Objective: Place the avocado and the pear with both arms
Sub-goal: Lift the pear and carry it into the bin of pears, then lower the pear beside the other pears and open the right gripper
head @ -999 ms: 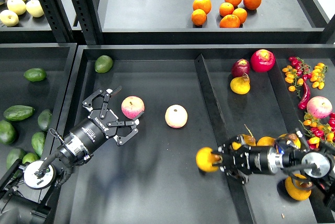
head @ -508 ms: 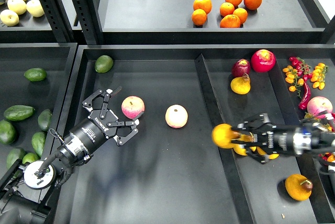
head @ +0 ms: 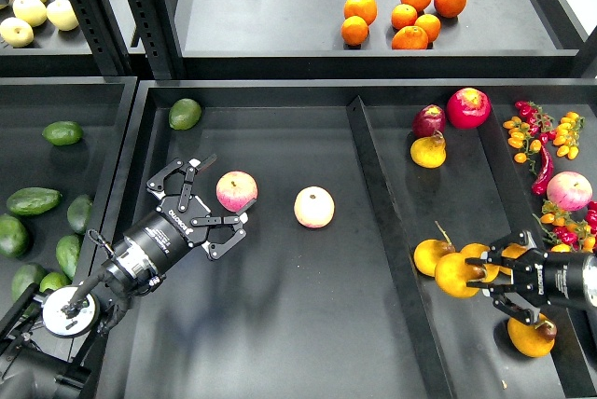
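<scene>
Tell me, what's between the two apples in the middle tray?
Nothing. In the head view, only bare dark tray floor lies between the left apple and the right apple.

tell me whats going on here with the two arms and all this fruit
The right gripper is shut on a golden pear, holding it over the right compartment beside other yellow pears. The left gripper sits open in the middle tray, its jaws spread next to a pink-red apple without gripping it. A second apple lies further right. A dark green avocado lies untouched at the tray's far left corner.
</scene>
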Controlling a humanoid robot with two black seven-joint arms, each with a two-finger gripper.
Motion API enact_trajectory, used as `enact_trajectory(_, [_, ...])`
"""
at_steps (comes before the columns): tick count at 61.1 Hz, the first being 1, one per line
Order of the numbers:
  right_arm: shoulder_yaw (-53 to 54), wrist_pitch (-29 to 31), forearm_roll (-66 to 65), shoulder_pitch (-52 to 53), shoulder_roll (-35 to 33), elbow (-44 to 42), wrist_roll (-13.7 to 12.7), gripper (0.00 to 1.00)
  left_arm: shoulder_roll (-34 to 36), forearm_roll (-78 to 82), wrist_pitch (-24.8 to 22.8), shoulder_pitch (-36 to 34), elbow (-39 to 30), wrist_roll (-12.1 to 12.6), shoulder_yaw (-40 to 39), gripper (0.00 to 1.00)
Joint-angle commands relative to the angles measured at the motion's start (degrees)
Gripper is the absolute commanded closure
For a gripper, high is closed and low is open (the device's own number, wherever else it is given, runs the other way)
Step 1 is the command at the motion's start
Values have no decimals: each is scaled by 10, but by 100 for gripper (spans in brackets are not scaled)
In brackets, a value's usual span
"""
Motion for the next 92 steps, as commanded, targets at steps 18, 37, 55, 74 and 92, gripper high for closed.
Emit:
enact_trajectory(18, [0,0,-7,-38,-9,-14,0,90,0,0,0,0,0,0,1,8])
enact_trajectory(37, [-10,0,-10,-43,-1,-38,0,84,0,0,0,0,0,0,1,8])
enact_trajectory(55, [-12,0,-19,-52,10,-53,0,74,0,0,0,0,1,0,1,8])
enact_trajectory(74, [-10,0,-36,-51,19,-65,0,26,0,0,0,0,1,0,0,8])
enact_trajectory(92, [-2,0,7,-8,19,-54,0,9,0,0,0,0,1,-1,0,8])
